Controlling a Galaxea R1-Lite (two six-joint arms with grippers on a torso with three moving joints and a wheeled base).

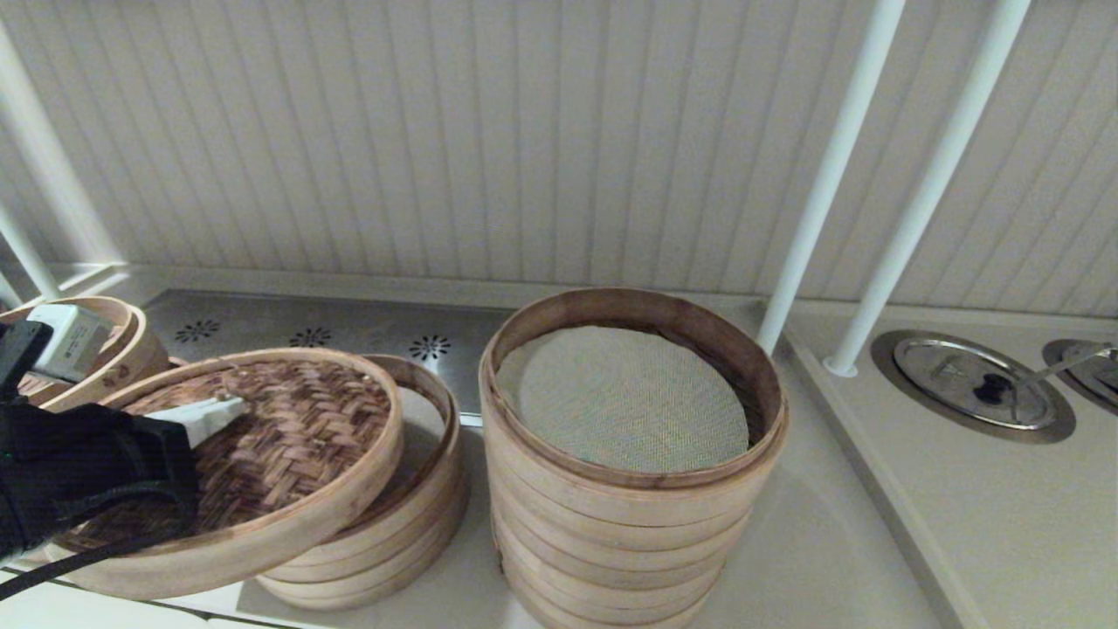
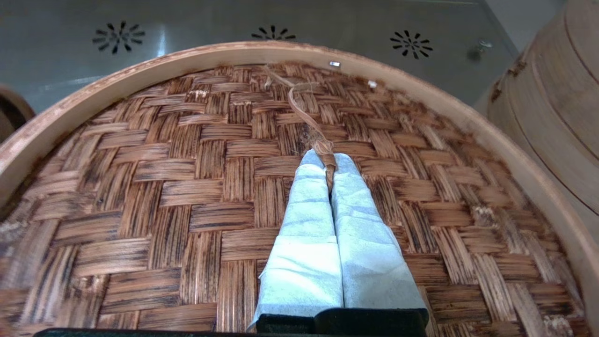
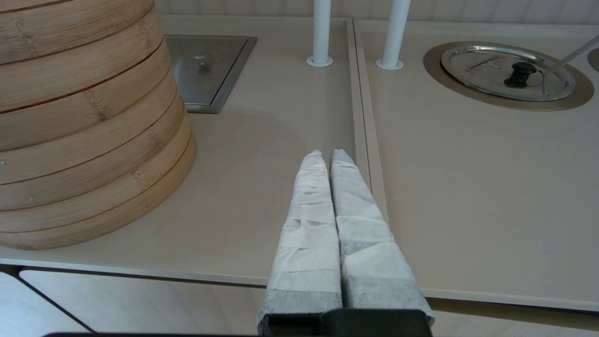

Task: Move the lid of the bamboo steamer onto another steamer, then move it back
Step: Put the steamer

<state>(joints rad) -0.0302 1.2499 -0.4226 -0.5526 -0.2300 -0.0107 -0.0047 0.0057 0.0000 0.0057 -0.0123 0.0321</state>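
The left gripper (image 2: 327,164) has its white-wrapped fingers (image 2: 309,220) pressed together on the thin bamboo-strip handle (image 2: 304,112) in the middle of the bamboo steamer lid (image 1: 262,445). The lid is tilted, its far rim higher than the near one, and it hangs partly over the shorter steamer stack (image 1: 393,524) near the counter's front-left part; its rim band overlaps that stack's left side, and whether the two touch cannot be told. The woven herringbone top faces up.

Just to the right of the short stack, toward the middle of the counter (image 1: 830,542), stands the tall steamer stack (image 1: 620,515), open on top with a beige mesh liner (image 1: 622,397) inside its darker inner rim. At the left edge a third steamer (image 1: 131,349) shows behind the arm.

The right gripper (image 3: 326,157) hovers over the counter's front edge, to the right of the tall stack, its wrapped fingers closed against each other with nothing between them. A round metal lid with a black knob (image 1: 976,383) sits in the counter's right part, beyond two white poles (image 1: 830,175).
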